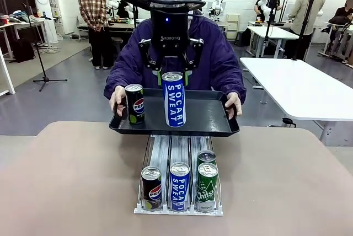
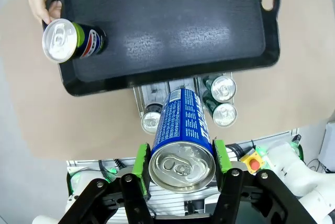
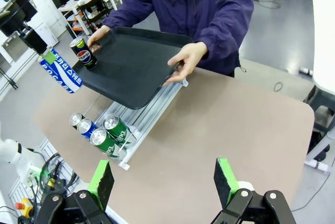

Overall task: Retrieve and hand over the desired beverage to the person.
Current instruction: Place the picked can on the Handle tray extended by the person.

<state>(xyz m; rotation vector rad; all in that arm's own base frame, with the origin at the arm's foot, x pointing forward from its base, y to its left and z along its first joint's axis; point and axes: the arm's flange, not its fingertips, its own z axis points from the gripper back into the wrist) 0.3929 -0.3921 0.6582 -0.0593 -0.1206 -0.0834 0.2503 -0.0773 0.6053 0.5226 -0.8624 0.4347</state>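
Above the black tray (image 1: 209, 116) that the person (image 1: 220, 62) holds over the counter (image 1: 71, 181), your left hand (image 2: 182, 160) clamps the Pocari Sweat can (image 1: 174, 99) near its top rim. Tall, slim, blue with white lettering, it probably handles as stiff yet dentable, smooth, moderately heavy if full. Your right hand (image 3: 163, 182) hangs open, holding nothing.

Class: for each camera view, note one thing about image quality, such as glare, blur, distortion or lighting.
Front view: even indoor light, sharp, soft reflection along the black tray. Left wrist view: wide-angle stretch makes the Pocari Sweat can in the left gripper loom large; glare on its lid. Right wrist view: tilted, the table edges bowed, the right gripper big at the bottom.
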